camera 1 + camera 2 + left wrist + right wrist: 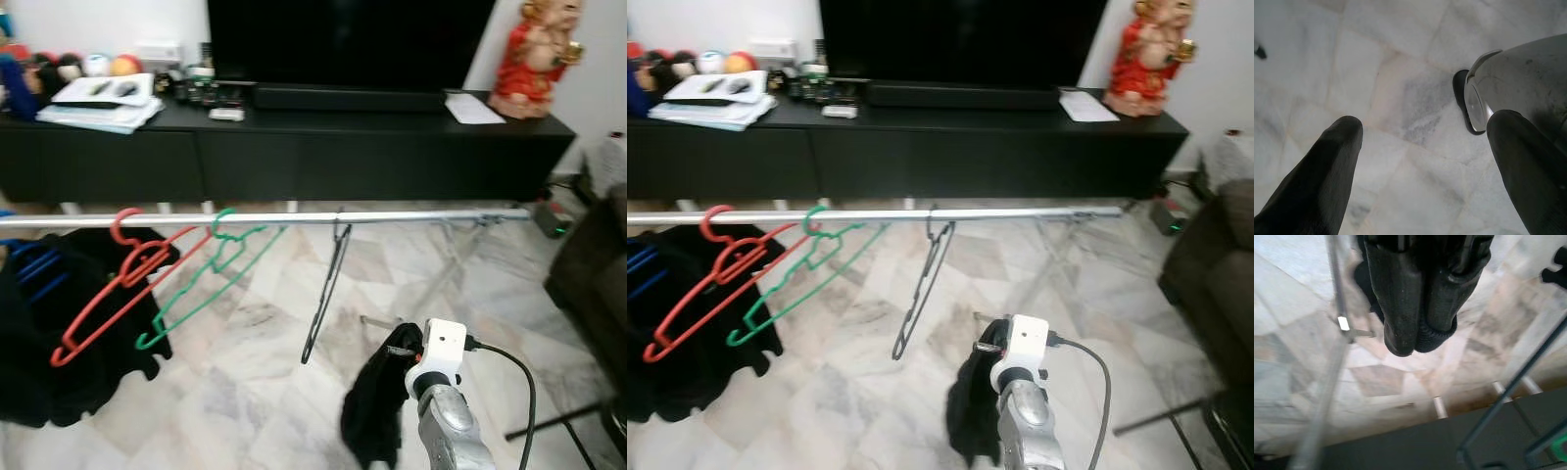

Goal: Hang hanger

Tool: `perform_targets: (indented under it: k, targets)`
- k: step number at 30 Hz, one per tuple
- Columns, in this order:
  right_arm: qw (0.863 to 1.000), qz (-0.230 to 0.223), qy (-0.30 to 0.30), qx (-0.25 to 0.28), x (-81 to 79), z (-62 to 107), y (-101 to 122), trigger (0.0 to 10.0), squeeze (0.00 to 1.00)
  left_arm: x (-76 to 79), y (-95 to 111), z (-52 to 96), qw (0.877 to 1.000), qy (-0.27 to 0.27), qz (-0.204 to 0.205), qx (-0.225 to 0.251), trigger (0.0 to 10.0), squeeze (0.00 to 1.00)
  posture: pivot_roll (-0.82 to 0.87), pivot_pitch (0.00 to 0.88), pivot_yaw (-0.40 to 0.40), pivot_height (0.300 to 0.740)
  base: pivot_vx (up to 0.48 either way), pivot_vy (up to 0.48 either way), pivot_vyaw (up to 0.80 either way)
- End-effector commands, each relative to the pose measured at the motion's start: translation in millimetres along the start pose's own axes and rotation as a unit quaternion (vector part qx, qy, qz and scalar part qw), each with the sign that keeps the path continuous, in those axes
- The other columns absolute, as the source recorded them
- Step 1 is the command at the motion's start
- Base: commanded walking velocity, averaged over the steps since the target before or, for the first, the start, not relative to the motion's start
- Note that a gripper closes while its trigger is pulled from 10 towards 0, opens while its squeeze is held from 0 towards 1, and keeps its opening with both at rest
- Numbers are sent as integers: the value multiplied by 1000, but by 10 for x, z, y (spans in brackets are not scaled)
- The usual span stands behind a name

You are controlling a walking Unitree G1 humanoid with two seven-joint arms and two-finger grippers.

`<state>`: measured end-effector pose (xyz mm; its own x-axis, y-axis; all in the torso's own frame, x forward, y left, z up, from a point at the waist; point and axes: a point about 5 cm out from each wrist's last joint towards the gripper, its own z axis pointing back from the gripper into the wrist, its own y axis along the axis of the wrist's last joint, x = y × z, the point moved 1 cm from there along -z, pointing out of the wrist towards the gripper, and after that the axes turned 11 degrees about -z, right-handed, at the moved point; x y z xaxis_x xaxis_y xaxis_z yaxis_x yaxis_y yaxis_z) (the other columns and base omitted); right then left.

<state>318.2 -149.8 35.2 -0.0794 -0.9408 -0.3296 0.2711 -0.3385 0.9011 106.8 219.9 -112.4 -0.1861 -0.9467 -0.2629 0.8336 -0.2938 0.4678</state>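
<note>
A silver rail [411, 215] runs across the room at mid height. Hangers hang from it: a blue hanger, a red hanger [118, 284] and a green hanger [211, 279] towards the left, and a thin dark hanger [326, 294] near the middle. My right gripper [377, 401] is low in front of me, below and slightly right of the dark hanger and apart from it. In the right wrist view its fingers [1415, 347] are closed on black knit cloth, and the rail [1327, 382] and dark hanger [1513, 382] lie beyond. My left gripper [1425, 125] hangs open over the marble floor.
A long black TV cabinet [294, 147] stands behind the rail, with papers, small items and a red figurine [534, 59] on it. Black clothing [69, 323] hangs at the rail's left end. A dark sofa [593, 284] is on the right. The rack's legs [460, 255] stand beneath the rail's right end.
</note>
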Motion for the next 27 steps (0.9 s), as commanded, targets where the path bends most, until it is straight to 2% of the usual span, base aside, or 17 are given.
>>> perform_targets:
  k: [1, 18, 22, 24, 27]
  targets:
    - [1000, 0, 3, 20, 1, 0, 78, 10000, 0, 150, -18, 11, 1000, -25, 3, -2, 10000, 0, -34, 122, -47, 740, 0, 0, -788]
    - [1000, 9, 6, 15, 2, -25, 78, 10000, 0, 166, -9, 12, 1000, -23, -6, 2, 10000, 0, -31, 83, -52, 740, 0, 0, -785]
    - [1000, 10, 8, 16, -8, -27, 82, 10000, 0, 162, -6, 12, 1000, -21, -7, 3, 10000, 0, -31, 86, -53, 740, 0, -397, -781]
    - [1000, 10, 10, 20, -15, -29, 94, 10000, 0, 163, -9, 14, 1000, -20, 7, 4, 10000, 0, -30, 91, -53, 740, 0, 0, -781]
    - [999, 6, 17, 29, -31, -27, 112, 10000, 0, 160, -3, 13, 1000, -20, 3, 5, 10000, 0, -27, 98, -53, 740, 0, 0, 0]
